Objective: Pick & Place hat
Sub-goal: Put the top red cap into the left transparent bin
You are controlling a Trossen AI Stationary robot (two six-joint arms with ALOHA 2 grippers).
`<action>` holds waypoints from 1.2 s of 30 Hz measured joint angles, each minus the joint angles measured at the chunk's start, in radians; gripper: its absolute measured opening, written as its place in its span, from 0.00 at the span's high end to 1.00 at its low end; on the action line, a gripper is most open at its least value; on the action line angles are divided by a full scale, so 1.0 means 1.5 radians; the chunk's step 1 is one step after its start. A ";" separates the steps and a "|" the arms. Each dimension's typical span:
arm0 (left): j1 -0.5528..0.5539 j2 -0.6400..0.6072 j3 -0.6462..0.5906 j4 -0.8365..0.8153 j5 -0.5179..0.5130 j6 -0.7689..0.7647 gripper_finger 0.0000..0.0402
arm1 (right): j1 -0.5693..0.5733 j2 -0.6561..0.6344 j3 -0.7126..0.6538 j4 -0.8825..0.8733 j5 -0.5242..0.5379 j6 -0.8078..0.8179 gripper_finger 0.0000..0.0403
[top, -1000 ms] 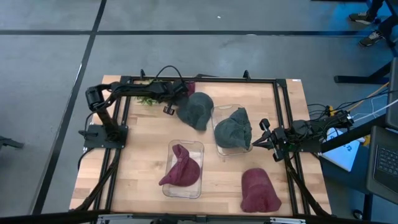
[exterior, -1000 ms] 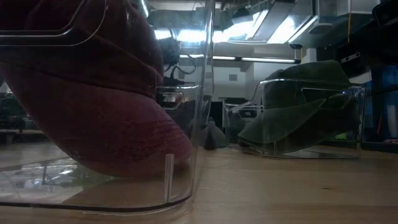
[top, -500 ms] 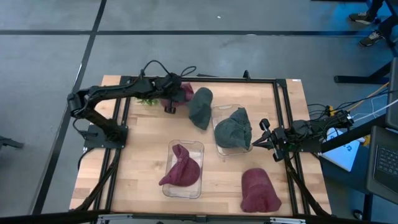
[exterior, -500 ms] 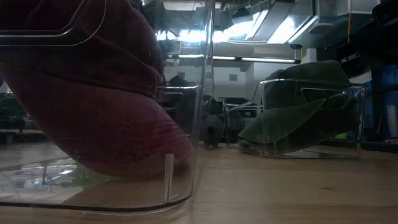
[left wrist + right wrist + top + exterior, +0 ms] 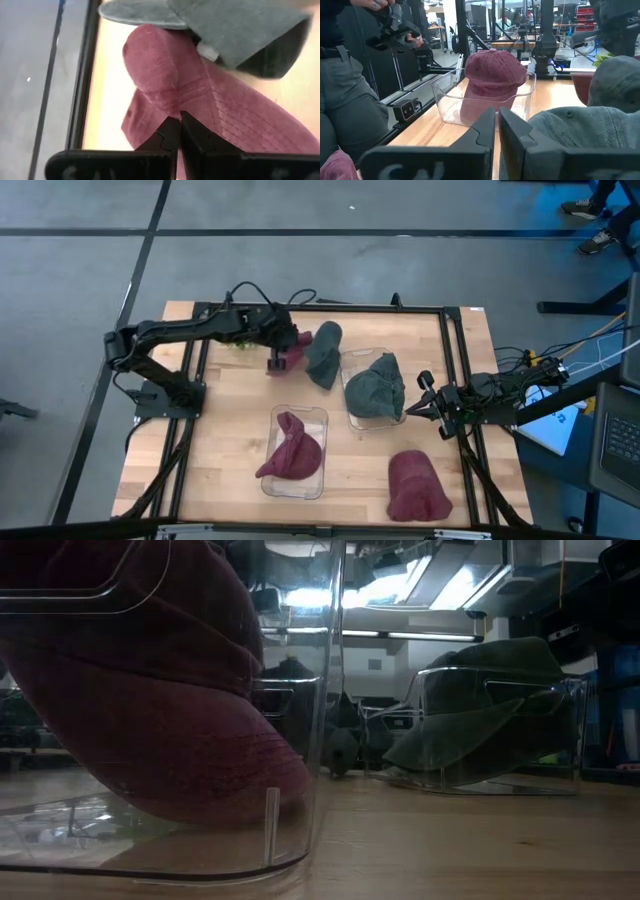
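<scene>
Grey concrete floor surrounds the wooden tabletop (image 5: 225, 430), whose black frame carries both arms. Near the far edge, left of centre, the left gripper (image 5: 274, 360) is clenched on a fold of a maroon hat (image 5: 210, 107); the left wrist view shows the fingers (image 5: 170, 137) pinched tight on the crumpled cloth, with a grey hat (image 5: 322, 352) lying just beside it and overlapping its far side. From above, little of this maroon hat shows past the gripper, just a scrap at the arm's tip. Two clear bins sit mid-tabletop: the left bin (image 5: 318, 480) already holds a maroon hat, the right bin (image 5: 352, 418) a grey one. Another maroon hat (image 5: 415, 487) lies loose near the front right corner. The right gripper (image 5: 420, 408) waits at the right edge beside the grey-filled bin, fingers (image 5: 487, 125) closed on nothing. What the coming move seems to turn on is that the held hat lies directly at the left fingers' tips, its body stretching away from them toward the grey hat, so lifting it will likely drag against or tip that neighbour. The left arm is clearly the nearer one, and the bins lie toward the front edge from the grasp.
</scene>
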 joint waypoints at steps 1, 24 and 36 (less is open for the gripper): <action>-0.004 -0.004 0.000 0.000 -0.002 -0.014 0.99 | 0.000 0.000 0.000 0.000 0.000 0.000 0.94; -0.167 -0.085 0.000 -0.384 0.162 -0.256 0.99 | 0.000 0.000 0.000 0.000 0.000 0.000 0.94; -0.271 -0.099 0.000 -0.447 0.360 -0.503 0.99 | 0.000 0.000 0.000 0.000 0.000 0.000 0.94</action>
